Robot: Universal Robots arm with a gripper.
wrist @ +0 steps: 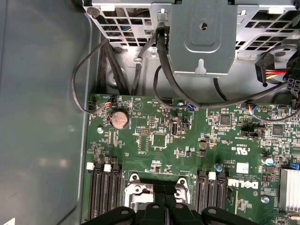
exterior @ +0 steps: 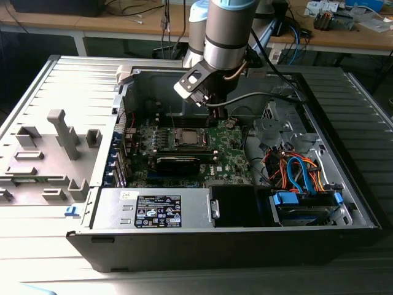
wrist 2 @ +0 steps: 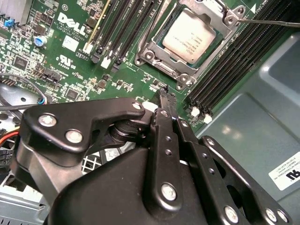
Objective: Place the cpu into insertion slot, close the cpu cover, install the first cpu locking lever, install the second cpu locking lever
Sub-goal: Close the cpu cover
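Note:
The cpu [wrist 2: 190,35] lies silvery face up in the insertion slot [wrist 2: 180,77] on the green board [wrist 2: 70,61]. The cpu cover [wrist 2: 154,44] lies flat as a metal frame around the chip's edges. A thin lever rod [wrist 2: 272,21] runs out from the slot's corner over the memory slots. My gripper [wrist 2: 165,93] hovers just beside the slot, its black fingers [wrist 2: 161,140] shut with nothing visible between them. In the exterior view the gripper [exterior: 215,114] hangs inside the open case, to the right of the cpu [exterior: 187,136]. In the first wrist view the fingers [wrist: 161,208] sit over the slot's rim [wrist: 138,192].
Long black memory slots [wrist 2: 225,70] flank the socket. A long black card [exterior: 178,163] lies beside it. The power supply [exterior: 159,209] and a drive bay with blue and orange cables [exterior: 301,178] line the case's near side. Black cables [wrist: 161,70] hang from a metal bracket [wrist: 201,33].

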